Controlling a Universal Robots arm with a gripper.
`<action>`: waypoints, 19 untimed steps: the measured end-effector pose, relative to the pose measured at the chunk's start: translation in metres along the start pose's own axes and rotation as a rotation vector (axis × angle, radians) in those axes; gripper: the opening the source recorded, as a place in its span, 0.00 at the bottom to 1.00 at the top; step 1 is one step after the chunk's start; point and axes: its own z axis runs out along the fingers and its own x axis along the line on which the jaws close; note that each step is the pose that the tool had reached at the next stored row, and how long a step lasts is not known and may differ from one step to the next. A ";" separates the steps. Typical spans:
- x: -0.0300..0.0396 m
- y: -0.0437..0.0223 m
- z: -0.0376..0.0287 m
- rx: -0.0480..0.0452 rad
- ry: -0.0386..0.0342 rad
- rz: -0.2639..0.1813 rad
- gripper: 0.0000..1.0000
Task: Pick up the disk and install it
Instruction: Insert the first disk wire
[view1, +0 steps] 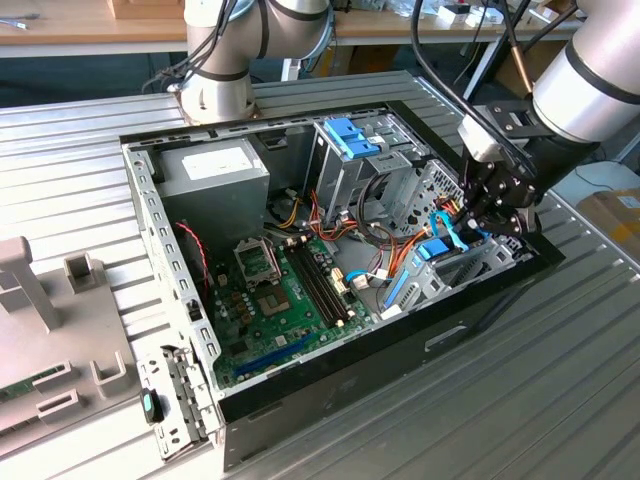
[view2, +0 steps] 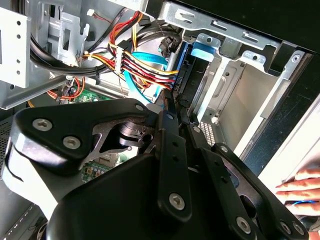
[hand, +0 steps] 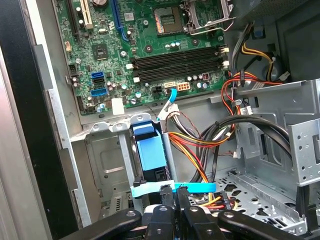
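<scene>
At four o'clock in the case (view1: 150, 215), the blue SATA cable, pinched by the gripper (hand: 177, 197), is being led to the disk in its bay; a straight, steady push is being called for.

Even, bright overhead light; soft shadows inside the case (view1: 160, 215). Mild glare on the ribbed table (view1: 560, 380). Near gripper links slightly soft in both wrist views.

Ribbed grey metal desk (view1: 560, 400) carries an open computer case (view1: 330, 250) lying on its side; a grey fixture plate (view1: 50, 360) sits at the exterior view's left.
</scene>
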 end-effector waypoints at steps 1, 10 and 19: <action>0.0000 0.0000 0.0001 0.0000 0.0000 0.000 0.15; 0.0002 0.0001 0.0009 0.0002 0.0006 0.000 0.15; 0.0003 0.0008 0.0006 0.0034 0.0009 0.017 0.15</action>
